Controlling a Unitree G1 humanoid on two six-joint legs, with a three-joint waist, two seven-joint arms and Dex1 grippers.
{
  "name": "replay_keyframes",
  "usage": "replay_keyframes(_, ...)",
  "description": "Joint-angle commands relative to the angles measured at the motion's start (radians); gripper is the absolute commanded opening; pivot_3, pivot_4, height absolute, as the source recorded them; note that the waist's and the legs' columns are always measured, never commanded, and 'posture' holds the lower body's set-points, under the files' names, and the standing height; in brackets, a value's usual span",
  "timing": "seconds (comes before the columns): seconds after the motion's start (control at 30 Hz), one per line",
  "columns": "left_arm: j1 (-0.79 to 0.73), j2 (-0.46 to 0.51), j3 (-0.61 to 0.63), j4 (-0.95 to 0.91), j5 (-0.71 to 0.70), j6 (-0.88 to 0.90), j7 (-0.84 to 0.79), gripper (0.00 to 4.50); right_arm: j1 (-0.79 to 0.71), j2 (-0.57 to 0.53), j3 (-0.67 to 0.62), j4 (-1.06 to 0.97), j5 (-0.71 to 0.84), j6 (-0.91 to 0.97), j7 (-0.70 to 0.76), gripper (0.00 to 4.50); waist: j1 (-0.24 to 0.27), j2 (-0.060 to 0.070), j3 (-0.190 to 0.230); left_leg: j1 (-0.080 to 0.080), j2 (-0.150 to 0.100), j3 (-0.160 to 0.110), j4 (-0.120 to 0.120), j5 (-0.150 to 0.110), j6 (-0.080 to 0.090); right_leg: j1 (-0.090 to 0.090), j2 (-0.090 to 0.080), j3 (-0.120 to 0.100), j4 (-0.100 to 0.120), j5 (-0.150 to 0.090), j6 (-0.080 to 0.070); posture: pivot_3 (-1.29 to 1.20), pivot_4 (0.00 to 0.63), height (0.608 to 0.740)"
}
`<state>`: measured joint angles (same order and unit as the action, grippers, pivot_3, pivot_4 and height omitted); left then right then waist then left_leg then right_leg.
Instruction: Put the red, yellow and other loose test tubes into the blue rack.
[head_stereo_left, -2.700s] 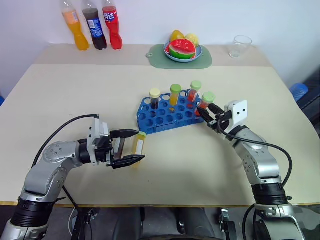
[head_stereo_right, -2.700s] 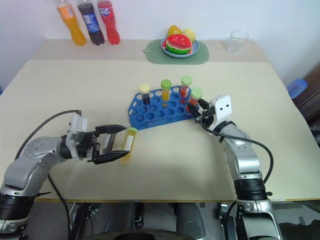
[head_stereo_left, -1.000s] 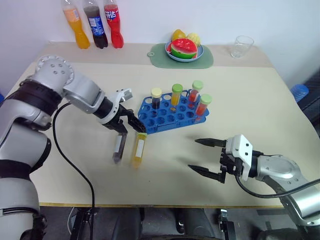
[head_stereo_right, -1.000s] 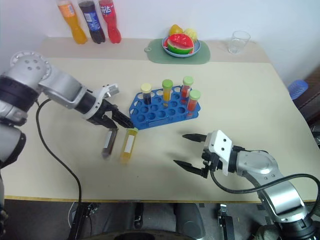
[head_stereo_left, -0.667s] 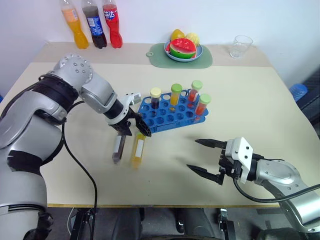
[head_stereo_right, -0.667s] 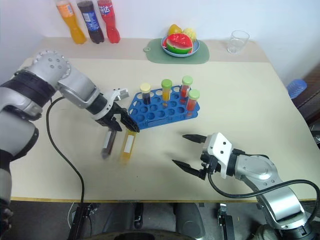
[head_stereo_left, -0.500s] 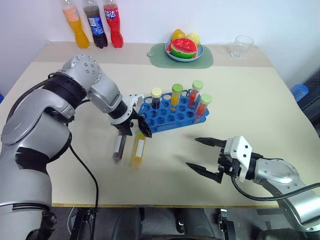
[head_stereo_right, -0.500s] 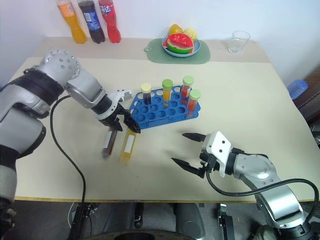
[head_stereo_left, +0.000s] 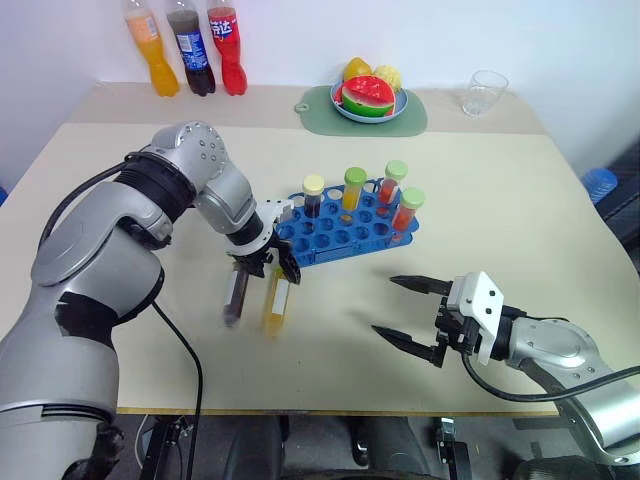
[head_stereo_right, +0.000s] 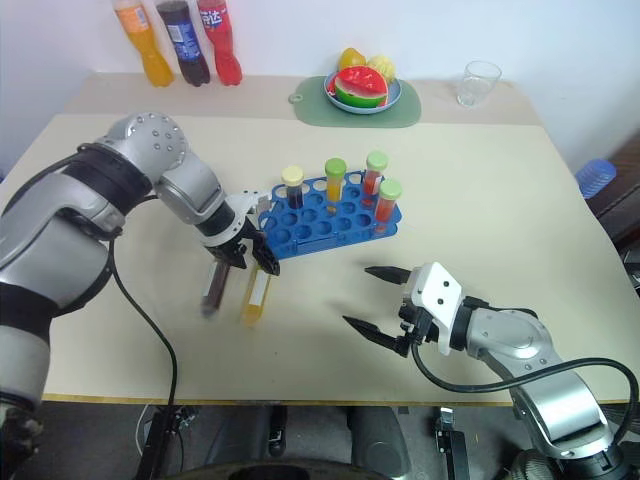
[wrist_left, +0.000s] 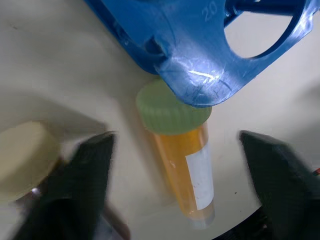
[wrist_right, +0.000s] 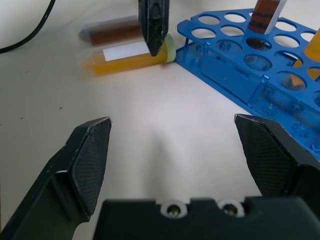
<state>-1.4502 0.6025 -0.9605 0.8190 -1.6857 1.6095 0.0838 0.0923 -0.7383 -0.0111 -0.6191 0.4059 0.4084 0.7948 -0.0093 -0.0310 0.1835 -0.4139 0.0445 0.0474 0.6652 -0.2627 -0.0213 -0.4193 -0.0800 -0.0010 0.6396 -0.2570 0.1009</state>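
The blue rack (head_stereo_left: 340, 238) stands mid-table with several capped tubes upright in it. Two loose test tubes lie side by side just in front of its left corner: a yellow one (head_stereo_left: 277, 302) with a white label and a dark brown one (head_stereo_left: 236, 296). My left gripper (head_stereo_left: 266, 268) points steeply down at their cap ends. In the left wrist view its fingers (wrist_left: 92, 175) stand apart on either side of the yellow tube (wrist_left: 182, 162), not touching it. My right gripper (head_stereo_left: 385, 306) hovers open and empty to the right, near the front edge. No loose red tube is in view.
Three soda bottles (head_stereo_left: 186, 50) stand at the back left. A green mat with a fruit plate (head_stereo_left: 365, 100) and a clear glass (head_stereo_left: 484, 92) sit at the back. My left arm's black cable (head_stereo_left: 175, 330) hangs over the front left of the table.
My left gripper has sunk and tipped steeper, coming down over the yellow tube's cap beside the rack's corner. The tubes and the rack have stayed put; my right gripper has moved from beside the rack out to the right front and opened.
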Motion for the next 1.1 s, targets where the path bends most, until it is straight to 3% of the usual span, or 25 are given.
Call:
replay_keyframes(0.03, -0.006, 0.007, -0.013, -0.019, 0.001, 0.005, -0.029, 2.12, -0.001, -0.009, -0.029, -0.048, 0.011, 0.000, -0.002, 4.37, 0.000, 0.000, 0.000, 0.000, 0.000, 0.000, 0.000, 0.000, 0.000, 0.000, 0.000, 0.000, 0.000, 0.000, 0.000, 0.00, 0.150, 0.740)
replay_keyframes(0.1, -0.008, 0.014, -0.021, -0.028, -0.004, 0.005, -0.038, 1.16, -0.001, -0.010, -0.035, -0.051, 0.015, 0.003, -0.004, 4.37, 0.000, 0.000, 0.000, 0.000, 0.000, 0.000, 0.000, 0.000, 0.000, 0.000, 0.000, 0.000, 0.000, 0.000, 0.000, 0.00, 0.150, 0.740)
replay_keyframes(0.43, -0.007, 0.103, -0.031, -0.132, -0.048, 0.005, -0.086, 1.16, -0.028, -0.005, -0.028, -0.011, 0.007, -0.011, 0.006, 4.37, -0.001, 0.000, 0.000, 0.000, 0.000, 0.000, 0.000, 0.000, 0.000, 0.000, 0.000, 0.000, 0.000, 0.000, 0.000, 0.00, 0.150, 0.740)
replay_keyframes(0.6, 0.020, 0.246, 0.030, -0.360, -0.085, 0.005, -0.196, 1.16, -0.042, -0.006, -0.029, 0.014, 0.008, -0.026, 0.025, 4.37, -0.003, 0.000, 0.000, 0.000, 0.000, 0.000, 0.000, 0.000, 0.000, -0.001, 0.000, 0.000, 0.000, 0.000, 0.000, 0.00, 0.150, 0.740)
replay_keyframes(0.7, 0.079, 0.345, 0.147, -0.523, -0.080, 0.005, -0.313, 1.16, -0.047, -0.005, -0.033, 0.027, 0.010, -0.032, 0.033, 4.37, -0.003, 0.001, 0.000, -0.001, 0.001, 0.000, 0.000, 0.000, 0.000, -0.001, 0.000, 0.000, 0.000, 0.000, 0.000, 0.00, 0.150, 0.740)
replay_keyframes(0.77, 0.144, 0.380, 0.287, -0.638, -0.017, 0.002, -0.407, 1.16, -0.049, 0.001, -0.035, 0.035, 0.011, -0.037, 0.034, 4.37, -0.002, 0.001, 0.000, -0.001, 0.001, 0.000, 0.000, 0.000, 0.000, -0.002, 0.000, 0.000, 0.001, 0.000, 0.000, 0.00, 0.150, 0.740)
replay_keyframes(0.87, 0.299, 0.408, 0.537, -0.829, 0.068, -0.144, -0.657, 1.16, -0.047, 0.021, -0.038, 0.042, 0.010, -0.040, 0.014, 4.37, 0.000, 0.001, 0.000, -0.001, 0.001, 0.001, 0.001, 0.000, 0.000, -0.001, 0.000, 0.000, 0.001, 0.000, 0.000, 0.00, 0.150, 0.740)
replay_keyframes(0.93, 0.399, 0.408, 0.614, -0.934, 0.235, -0.312, -0.735, 1.16, -0.045, 0.030, -0.039, 0.045, 0.002, -0.043, 0.000, 4.37, 0.003, 0.001, 0.000, -0.001, 0.001, 0.001, 0.001, 0.001, -0.001, -0.001, 0.000, 0.000, 0.002, 0.000, 0.000, 0.00, 0.150, 0.740)
replay_keyframes(1.0, 0.502, 0.329, 0.703, -0.986, 0.419, -0.576, -0.774, 1.16, -0.035, 0.041, -0.036, 0.041, -0.011, -0.045, -0.024, 4.37, 0.004, 0.003, -0.001, 0.000, 0.000, 0.001, 0.001, 0.001, -0.001, -0.001, -0.001, 0.000, 0.002, 0.000, 0.000, 0.00, 0.150, 0.740)
replay_keyframes(1.1, 0.568, 0.211, 0.756, -0.964, 0.557, -0.729, -0.808, 1.16, -0.026, 0.053, -0.037, 0.034, -0.023, -0.044, -0.050, 4.37, 0.016, 0.002, -0.001, 0.004, 0.001, 0.001, 0.001, 0.001, -0.001, 0.005, 0.000, -0.001, 0.000, 0.000, -0.001, 0.00, 0.150, 0.740)
